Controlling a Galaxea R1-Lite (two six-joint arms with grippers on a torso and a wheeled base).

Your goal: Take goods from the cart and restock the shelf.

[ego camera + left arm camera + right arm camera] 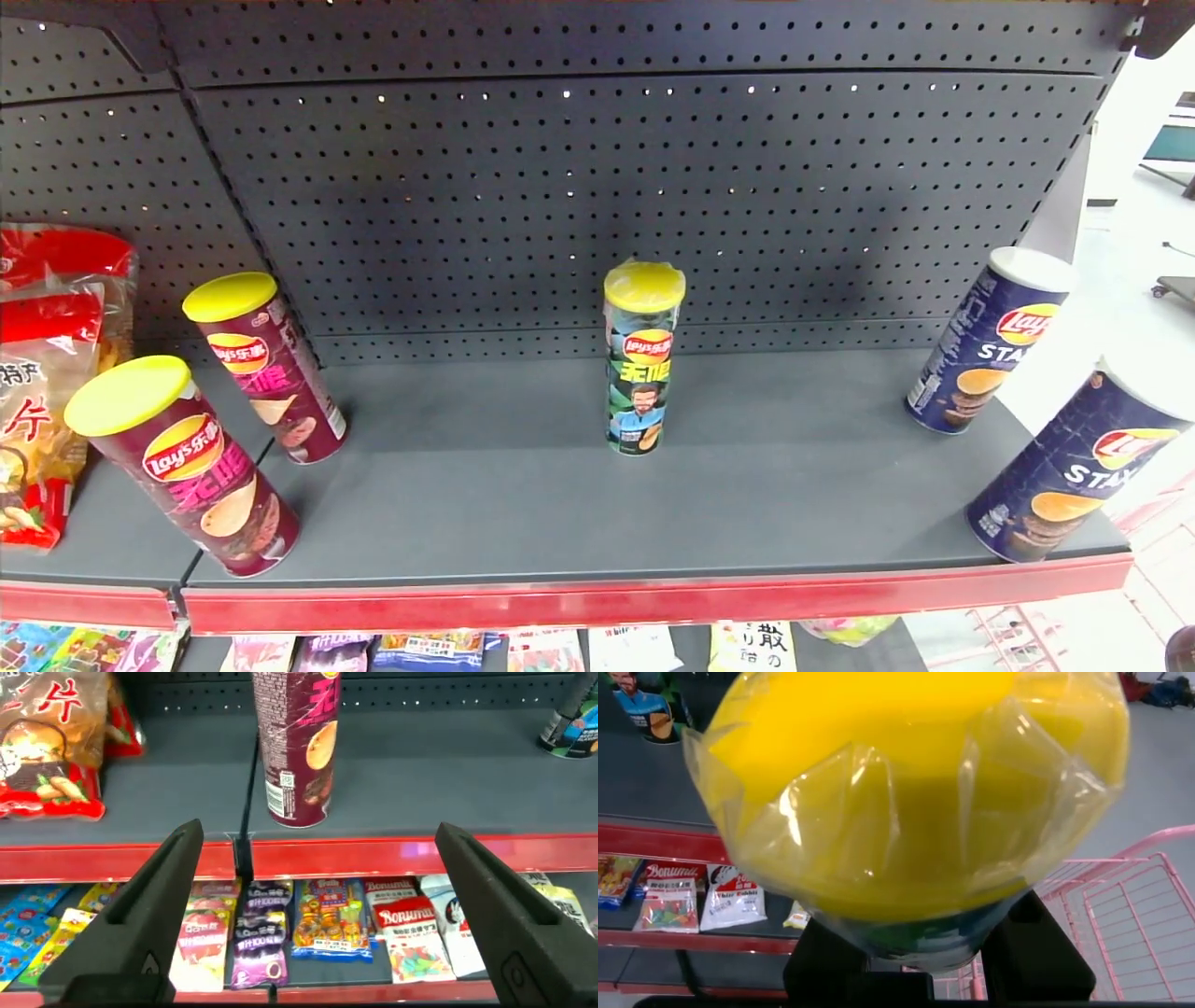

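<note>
Grey shelf [523,504] partly stocked, yellow-lidded can [906,793] gripped.
Head view: maroon cans [191,467], green can [642,359] and blue cans [985,341] stand well apart. Left wrist view: left gripper [320,838] gapes wide, empty, facing the shelf's red edge. Right wrist view: right gripper [938,957] clamps that yellow-lidded can beside the pink cart [1144,915], not yet shelved.
</note>
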